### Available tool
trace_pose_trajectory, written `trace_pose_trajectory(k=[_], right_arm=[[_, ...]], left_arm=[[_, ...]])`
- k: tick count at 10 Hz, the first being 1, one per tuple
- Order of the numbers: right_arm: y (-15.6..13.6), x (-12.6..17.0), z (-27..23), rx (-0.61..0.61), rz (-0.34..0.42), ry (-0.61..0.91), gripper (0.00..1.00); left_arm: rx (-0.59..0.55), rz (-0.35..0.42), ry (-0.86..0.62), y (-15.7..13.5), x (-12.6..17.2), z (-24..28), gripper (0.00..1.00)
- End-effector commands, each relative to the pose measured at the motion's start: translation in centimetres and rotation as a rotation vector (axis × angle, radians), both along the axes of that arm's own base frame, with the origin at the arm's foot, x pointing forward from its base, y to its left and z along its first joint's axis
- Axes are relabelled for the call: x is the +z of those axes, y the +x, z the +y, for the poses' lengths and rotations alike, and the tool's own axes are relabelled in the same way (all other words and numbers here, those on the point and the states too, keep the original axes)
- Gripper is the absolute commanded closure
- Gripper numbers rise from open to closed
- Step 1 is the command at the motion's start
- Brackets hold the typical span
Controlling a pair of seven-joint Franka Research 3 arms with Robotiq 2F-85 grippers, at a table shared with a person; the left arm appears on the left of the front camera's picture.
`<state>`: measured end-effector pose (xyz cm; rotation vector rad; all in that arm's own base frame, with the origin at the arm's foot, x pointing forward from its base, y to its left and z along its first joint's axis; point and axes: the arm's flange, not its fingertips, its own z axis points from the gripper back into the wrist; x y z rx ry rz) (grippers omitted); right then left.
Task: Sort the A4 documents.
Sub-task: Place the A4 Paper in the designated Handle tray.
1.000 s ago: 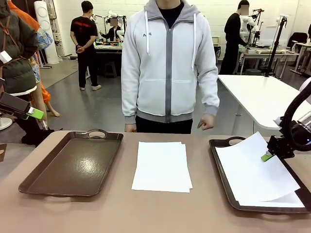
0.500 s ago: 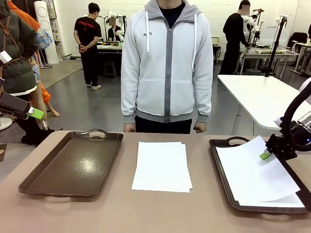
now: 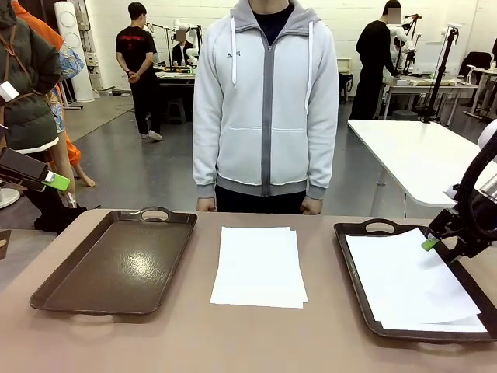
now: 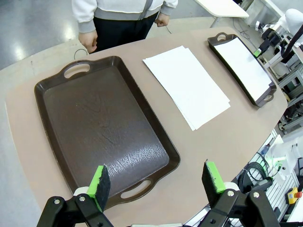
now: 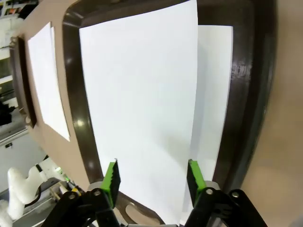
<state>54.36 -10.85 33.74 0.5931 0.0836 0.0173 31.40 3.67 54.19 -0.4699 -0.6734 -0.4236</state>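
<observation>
Green-padded right pincer (image 5: pixel 152 171) hovers, jaws spread, over the A4 documents (image 5: pixel 142 85).

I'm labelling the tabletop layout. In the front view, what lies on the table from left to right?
An empty brown tray → a loose stack of A4 documents → a second brown tray holding more A4 sheets.

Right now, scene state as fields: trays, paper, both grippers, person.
left tray: dark brown, handles at both ends
right tray: white sheets inside, top one skewed
centre stack: more paper, on table between trays
left gripper: open, above left tray's near end
right gripper: open over right tray's sheets, holding nothing
person: standing at far edge, hands down
</observation>
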Motion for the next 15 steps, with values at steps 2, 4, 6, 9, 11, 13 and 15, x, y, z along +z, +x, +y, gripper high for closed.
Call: trace_pose_trajectory(k=[2, 4, 6, 9, 11, 13, 15], right_arm=[[-0.84, 0.4, 0.64, -0.041, 0.012, -0.068, 0.0], [-1.09, 0.52, 0.58, -0.049, 0.01, -0.075, 0.0], [-0.86, 0.39, 0.87, -0.068, 0.005, -0.065, 0.0], [-0.51, 0.48, 0.02, -0.037, 0.004, -0.039, 0.0], [-0.51, 0.48, 0.02, -0.037, 0.004, -0.039, 0.0], [-0.51, 0.48, 0.02, -0.037, 0.004, -0.039, 0.0], [-0.51, 0.48, 0.02, -0.037, 0.004, -0.039, 0.0]], left_arm=[[-0.017, -0.004, -0.014, 0.05, -0.06, 0.09, 0.0], [-0.017, -0.004, -0.014, 0.05, -0.06, 0.09, 0.0], [-0.017, -0.004, -0.014, 0.05, -0.06, 0.09, 0.0], [-0.017, -0.004, -0.014, 0.05, -0.06, 0.09, 0.0], [-0.017, -0.004, -0.014, 0.05, -0.06, 0.09, 0.0], [-0.017, -0.004, -0.014, 0.05, -0.06, 0.09, 0.0], [-0.017, -0.004, -0.014, 0.05, -0.06, 0.09, 0.0]])
